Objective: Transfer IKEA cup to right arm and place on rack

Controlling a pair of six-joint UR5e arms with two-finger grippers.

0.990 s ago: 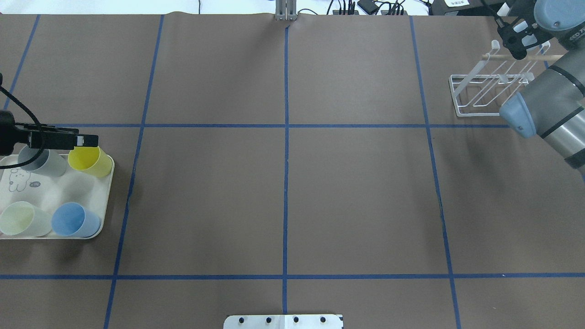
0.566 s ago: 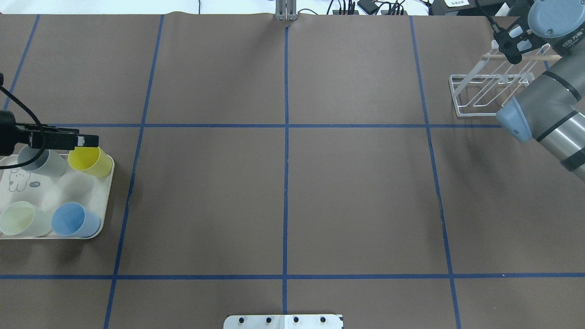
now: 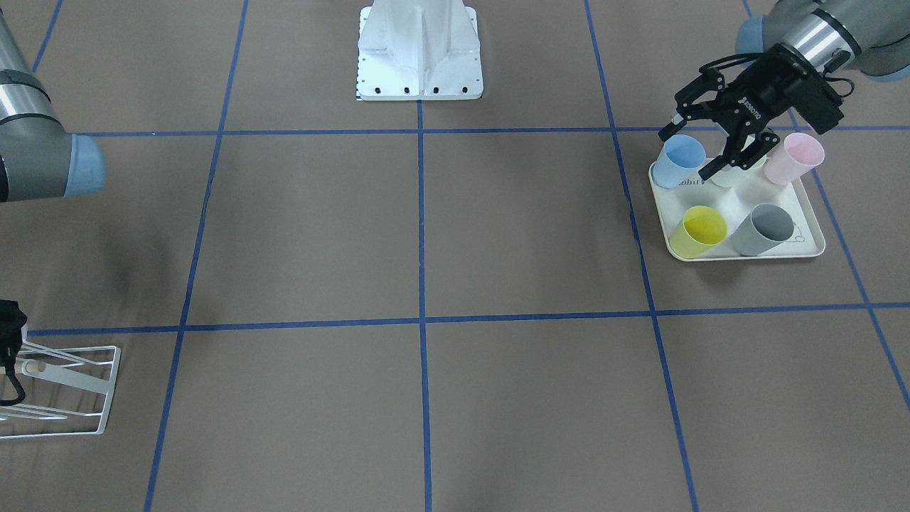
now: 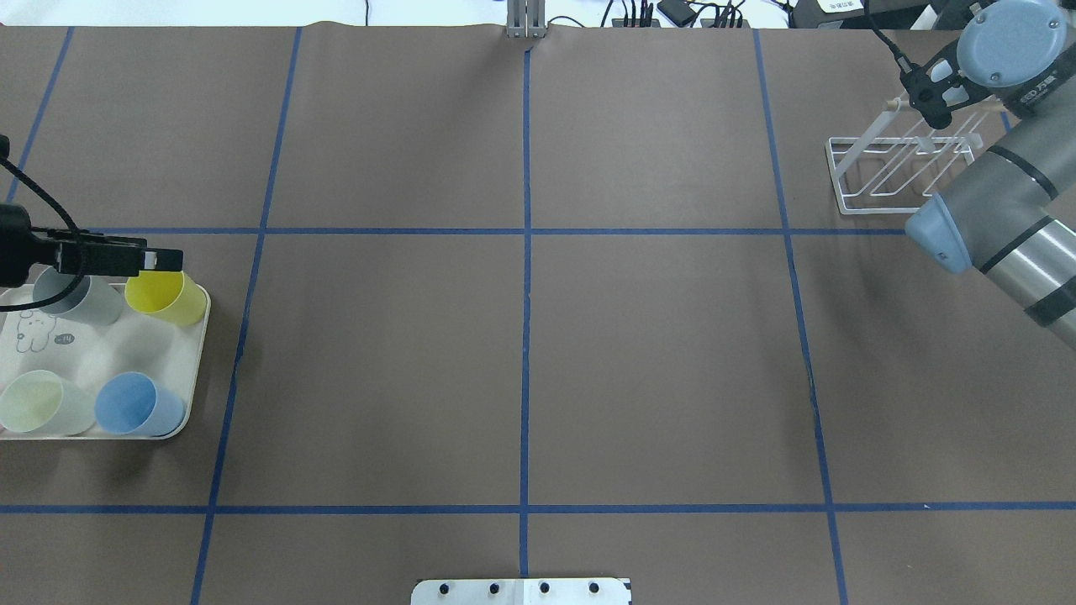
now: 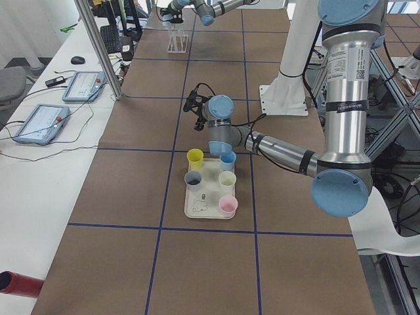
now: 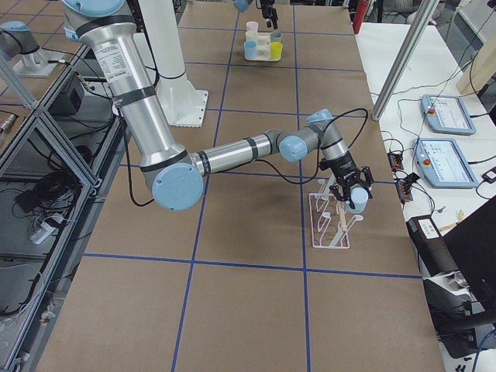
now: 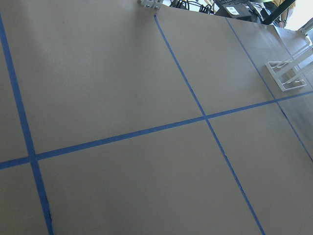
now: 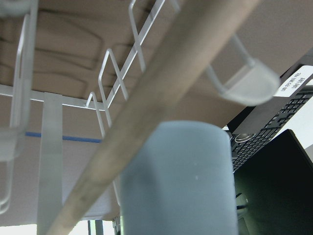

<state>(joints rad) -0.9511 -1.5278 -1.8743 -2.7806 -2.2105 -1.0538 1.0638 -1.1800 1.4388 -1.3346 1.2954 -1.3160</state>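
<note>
My right gripper point(image 4: 930, 94) is at the white wire rack point(image 4: 891, 172) at the far right, shut on a light-blue cup point(image 6: 356, 200) that it holds against the wooden dowel point(image 8: 161, 98). The cup fills the lower middle of the right wrist view point(image 8: 176, 181). My left gripper point(image 3: 700, 153) is open and empty. It hangs raised over the cream tray point(image 3: 810, 249) and points across the table. The rack shows far off in the left wrist view point(image 7: 288, 78).
The tray point(image 4: 197, 370) holds a blue cup point(image 3: 679, 160), a pink cup point(image 3: 803, 158), a pale green cup point(image 3: 729, 178), a yellow cup point(image 3: 702, 231) and a grey cup point(image 3: 764, 229). Brown paper with blue tape lines covers the table. The robot's white base point(image 3: 419, 50) stands at its edge.
My right gripper has moved a little left and nearer along the rack's dowel with the cup. The left arm has barely moved.
</note>
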